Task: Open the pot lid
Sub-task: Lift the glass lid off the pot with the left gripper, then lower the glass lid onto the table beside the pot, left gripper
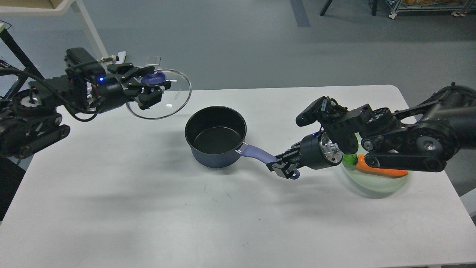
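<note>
Head view, lid off and aloft: left tool (150,87) clamped on the purple-blue knob (154,78) of the pot lid (174,97), one finger above the knob and one below; lid held clear of the surface (111,193), up and to the left of the pot (215,137), tilted only slightly, its rim roughly level; lettering visible on the glass near the right rim. Pot upright near the middle of the surface, black inside exposed; long axis set by the handle (256,152), running from the pot wall rightward and slightly toward the camera, hole end pointing at the right arm. Right tool (283,167) clamped on the far end of that handle, steadying the pot; plainly the nearer arm to the pot, the left being the nearer to the lid. Green plate (375,186) with a carrot (383,171) behind the right arm, partly hidden. Judged nearly complete; remaining, probably, a set-down on bare surface left of the pot, away from the handle's line.
</note>
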### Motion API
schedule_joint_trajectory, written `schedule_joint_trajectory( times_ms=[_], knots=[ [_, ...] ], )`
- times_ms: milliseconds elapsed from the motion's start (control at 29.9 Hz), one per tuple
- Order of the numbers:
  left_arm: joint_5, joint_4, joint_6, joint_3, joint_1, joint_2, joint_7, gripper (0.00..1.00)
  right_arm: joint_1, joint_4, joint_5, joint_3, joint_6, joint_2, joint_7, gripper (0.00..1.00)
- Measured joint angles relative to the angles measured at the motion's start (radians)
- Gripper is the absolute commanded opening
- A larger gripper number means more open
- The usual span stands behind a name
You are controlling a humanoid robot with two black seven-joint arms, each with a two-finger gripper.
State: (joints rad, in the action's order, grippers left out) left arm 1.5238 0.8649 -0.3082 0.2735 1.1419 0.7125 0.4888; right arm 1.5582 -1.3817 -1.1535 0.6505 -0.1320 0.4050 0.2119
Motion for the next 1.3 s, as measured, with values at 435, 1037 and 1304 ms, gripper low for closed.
schedule_joint_trajectory(
  times_ms=[435, 1037, 1304],
  knots=[
    [0.0, -0.212, -0.052, 0.009, -0.241, 0.016, 0.0, 0.45, -0.005, 0.0, 0.0, 0.0, 0.0, 0.004, 0.0, 0.23],
    [-0.008, -0.327, -0.066, 0.009, -0.319, -0.048, 0.0, 0.7, -0.003, 0.001, 0.0, -0.002, 0.0, 0.006, 0.001, 0.25],
    [-0.053, -0.327, -0.081, 0.006, -0.315, -0.048, 0.0, 0.89, -0.004, 0.003, 0.0, -0.002, -0.001, 0.006, 0.001, 0.29]
  ],
)
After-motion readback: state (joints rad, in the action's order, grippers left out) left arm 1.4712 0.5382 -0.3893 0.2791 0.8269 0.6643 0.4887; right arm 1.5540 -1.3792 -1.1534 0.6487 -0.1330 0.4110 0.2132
